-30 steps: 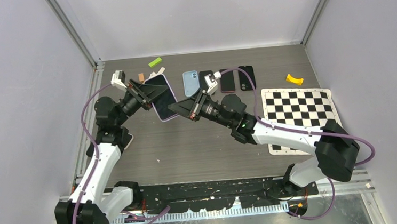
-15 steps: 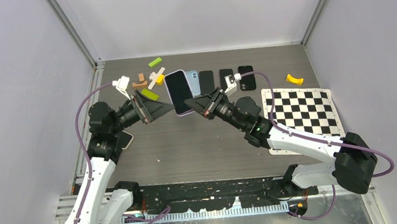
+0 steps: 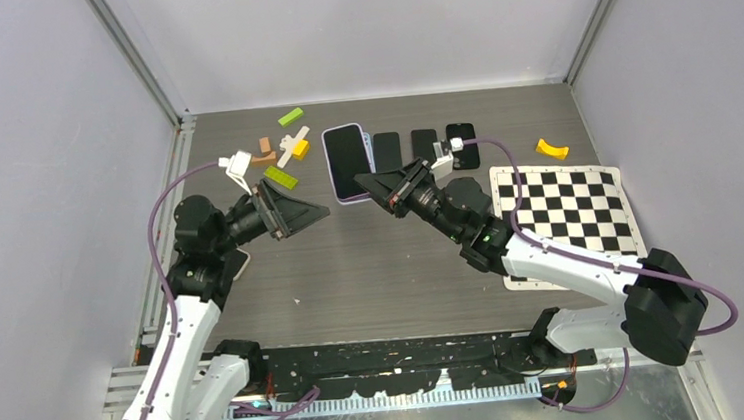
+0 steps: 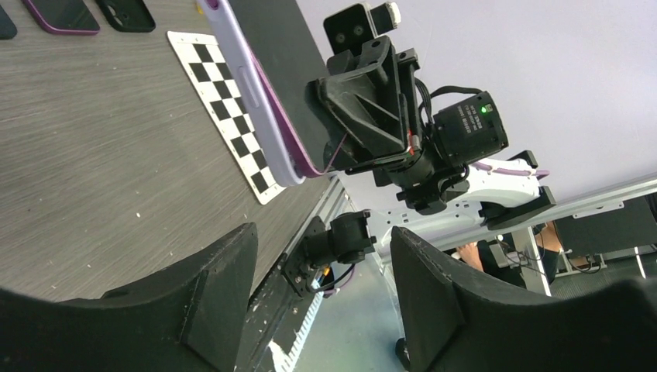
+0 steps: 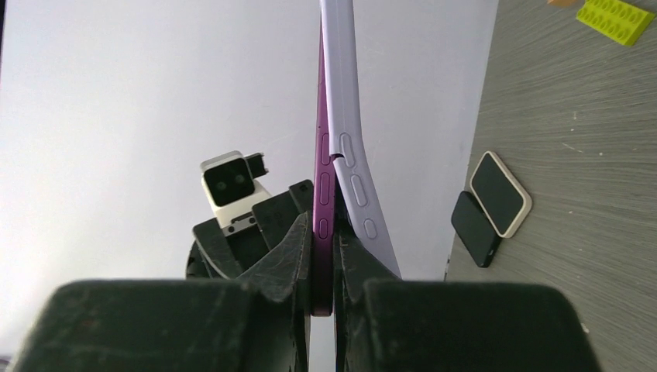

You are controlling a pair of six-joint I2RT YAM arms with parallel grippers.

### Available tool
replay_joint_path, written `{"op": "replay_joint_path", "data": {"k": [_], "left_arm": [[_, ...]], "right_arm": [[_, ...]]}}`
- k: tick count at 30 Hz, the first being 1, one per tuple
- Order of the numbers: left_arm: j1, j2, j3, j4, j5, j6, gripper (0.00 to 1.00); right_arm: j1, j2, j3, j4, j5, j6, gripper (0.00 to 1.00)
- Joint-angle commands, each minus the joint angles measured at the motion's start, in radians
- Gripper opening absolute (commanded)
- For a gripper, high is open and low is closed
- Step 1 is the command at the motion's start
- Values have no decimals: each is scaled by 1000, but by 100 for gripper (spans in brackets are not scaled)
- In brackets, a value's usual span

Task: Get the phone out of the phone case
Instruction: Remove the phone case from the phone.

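Right gripper (image 3: 378, 183) pinches the purple phone (image 5: 321, 186) aloft (lilac case (image 5: 350, 147) bowed off one edge), dark phones (image 3: 387, 152) lying behind; left gripper (image 3: 314, 215) spread wide, empty, apart; green brick (image 3: 281, 177) near it

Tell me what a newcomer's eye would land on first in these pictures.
The phone is held up over the middle back of the table, pinched by the right gripper. The right wrist view shows its lilac case bowing away from the purple edge. Beside it, the left gripper hangs open and empty, and a checkerboard lies at the right.
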Motion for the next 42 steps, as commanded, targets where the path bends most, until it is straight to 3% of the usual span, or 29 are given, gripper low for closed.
{"op": "replay_joint_path", "data": {"k": [1, 5, 20, 26, 32, 42], "left_arm": [[0, 38, 6, 146, 35, -7, 66], [-2, 61, 12, 182, 14, 10, 70], [-6, 182, 29, 327, -51, -29, 66], [-4, 209, 58, 345, -53, -26, 73], [-5, 219, 72, 353, -64, -32, 73], [-5, 227, 66, 354, -79, -33, 57]], "right_arm": [[-22, 13, 51, 188, -22, 89, 1], [-45, 43, 66, 226, -40, 150, 1], [-77, 136, 142, 283, -141, 287, 0], [-77, 148, 145, 299, -156, 305, 1], [-77, 150, 141, 315, -166, 315, 1], [-77, 148, 147, 335, -192, 331, 1]]}}
